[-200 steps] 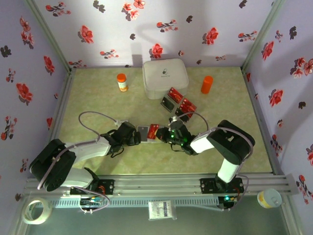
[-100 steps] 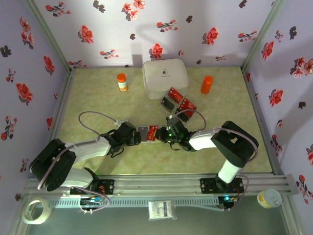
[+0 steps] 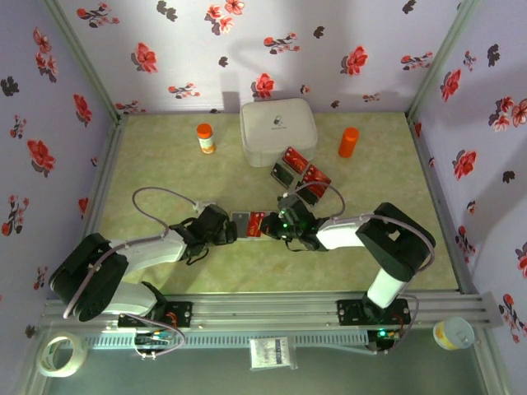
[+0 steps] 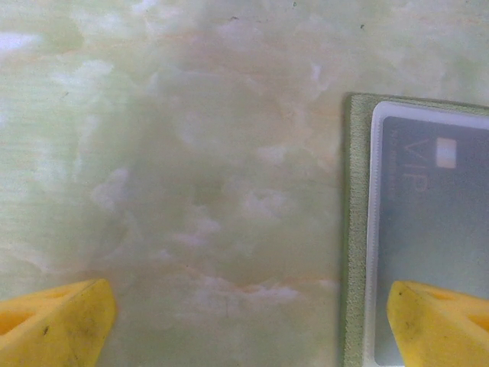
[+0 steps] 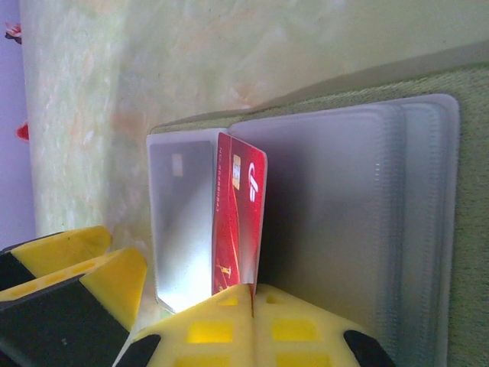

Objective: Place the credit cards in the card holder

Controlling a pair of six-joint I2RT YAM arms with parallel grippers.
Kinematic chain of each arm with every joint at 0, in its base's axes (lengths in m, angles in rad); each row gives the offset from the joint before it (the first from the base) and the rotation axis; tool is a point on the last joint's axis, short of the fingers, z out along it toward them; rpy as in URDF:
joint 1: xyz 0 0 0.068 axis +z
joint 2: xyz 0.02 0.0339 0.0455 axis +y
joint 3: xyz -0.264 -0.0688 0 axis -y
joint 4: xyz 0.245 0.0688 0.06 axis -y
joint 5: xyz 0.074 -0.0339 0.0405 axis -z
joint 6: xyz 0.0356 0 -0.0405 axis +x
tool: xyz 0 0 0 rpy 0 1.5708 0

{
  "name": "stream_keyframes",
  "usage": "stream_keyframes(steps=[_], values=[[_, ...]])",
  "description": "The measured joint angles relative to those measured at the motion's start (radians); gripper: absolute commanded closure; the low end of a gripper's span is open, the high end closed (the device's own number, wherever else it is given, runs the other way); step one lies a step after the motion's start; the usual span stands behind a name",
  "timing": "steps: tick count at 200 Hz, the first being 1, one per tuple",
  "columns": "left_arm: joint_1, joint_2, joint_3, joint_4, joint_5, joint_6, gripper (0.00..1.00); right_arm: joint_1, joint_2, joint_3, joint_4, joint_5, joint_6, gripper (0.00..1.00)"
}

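A: First entry, from the left?

B: Left gripper point(image 3: 227, 231), low over the table point(image 3: 165, 177). Jaws spread wide, nothing between them. In its wrist view one yellow fingertip point(image 4: 439, 325) overlaps the near edge of the card holder point(image 4: 354, 229); whether it touches, I cannot tell.

A: The holder itself?

B: Olive-green, lying open and flat between the two grippers, pale clear sleeves facing up. A grey card point(image 4: 428, 222) marked VIP sits in one sleeve.

A: Next?

B: Right gripper point(image 5: 252, 294), clamped on a red credit card point(image 5: 238, 218). The card slants over the sleeves, just beside the grey one.

A: Remaining stock?

B: Loose credit cards point(image 3: 298, 169), red and dark, clustered behind the right gripper, near the white box point(image 3: 278, 130).
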Motion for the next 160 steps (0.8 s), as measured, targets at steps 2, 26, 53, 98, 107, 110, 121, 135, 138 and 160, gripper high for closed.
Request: stream_keyframes(steps=[2,26,53,98,107,110,121,135,138,160], values=[[0.0,0.0,0.0,0.0,0.0,0.0,0.06,0.0,0.0,0.001,-0.002,-0.001,0.0,1.0],[0.0,0.0,0.0,0.0,0.0,0.0,0.06,0.0,0.0,0.013,-0.031,-0.006,-0.006,1.0],[0.0,0.002,0.0,0.0,-0.001,0.0,0.06,0.0,0.001,0.025,-0.053,-0.006,-0.007,1.0],[0.0,0.002,0.0,0.0,-0.001,0.0,0.06,0.0,0.023,0.055,-0.085,-0.026,-0.008,1.0],[0.0,0.002,0.0,0.0,-0.001,0.0,0.06,0.0,0.029,0.063,-0.092,-0.032,-0.011,1.0],[0.0,0.002,0.0,0.0,-0.001,0.0,0.06,0.0,0.031,0.065,-0.093,-0.033,-0.013,1.0],[0.0,0.002,0.0,0.0,-0.001,0.0,0.06,-0.001,0.039,0.073,-0.098,-0.039,-0.015,1.0],[0.0,0.002,0.0,0.001,-0.001,0.0,0.06,-0.003,0.046,0.081,-0.105,-0.047,-0.018,1.0],[0.0,0.002,0.0,0.001,-0.001,0.0,0.06,-0.003,0.048,0.083,-0.106,-0.048,-0.019,1.0],[0.0,0.002,0.0,0.001,-0.001,0.0,0.06,-0.005,0.061,0.104,-0.125,-0.061,-0.03,1.0]])
